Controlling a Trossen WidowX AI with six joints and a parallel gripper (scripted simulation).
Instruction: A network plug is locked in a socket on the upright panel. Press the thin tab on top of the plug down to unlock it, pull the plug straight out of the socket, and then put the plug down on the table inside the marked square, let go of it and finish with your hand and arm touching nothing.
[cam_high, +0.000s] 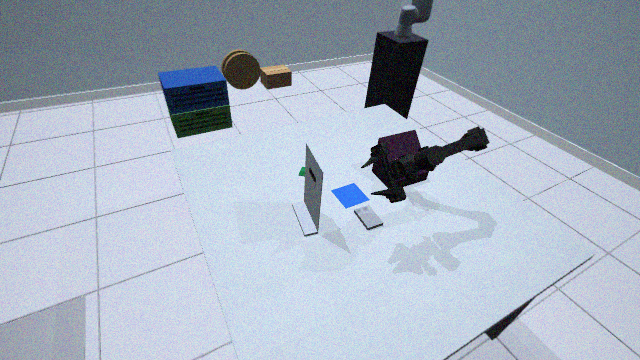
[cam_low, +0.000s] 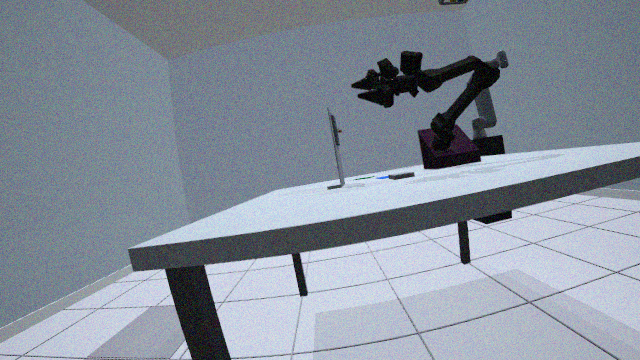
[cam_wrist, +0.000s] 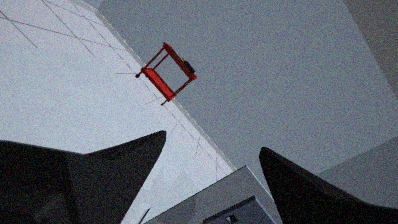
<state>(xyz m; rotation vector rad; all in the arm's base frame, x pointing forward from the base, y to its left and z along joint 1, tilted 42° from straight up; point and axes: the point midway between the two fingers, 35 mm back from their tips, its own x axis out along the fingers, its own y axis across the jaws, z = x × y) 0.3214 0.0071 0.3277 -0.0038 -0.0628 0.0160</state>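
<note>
The upright grey panel (cam_high: 313, 205) (cam_low: 338, 165) (cam_wrist: 241, 183) stands on the table. A dark socket block (cam_high: 312, 174) (cam_low: 335, 131) is on its face and partly shows at the bottom of the wrist view. A tiny pale part (cam_low: 340, 131) shows on it; the plug and its tab are too small to make out. A flat blue square (cam_high: 350, 195) (cam_low: 382, 177) lies on the table in front of the panel; a green patch (cam_high: 302, 171) (cam_low: 364, 178) is partly hidden behind the panel in the top view. My gripper (cam_high: 367, 180) (cam_low: 355, 90) (cam_wrist: 212, 143) is open and empty, above and back from the panel.
A small flat grey box (cam_high: 368, 217) (cam_low: 401, 176) lies beside the blue square. The arm's base box (cam_low: 450, 150) stands on the table. Farther off are stacked crates (cam_high: 197, 100), a dark pedestal (cam_high: 396, 72) and a red frame (cam_wrist: 159, 84).
</note>
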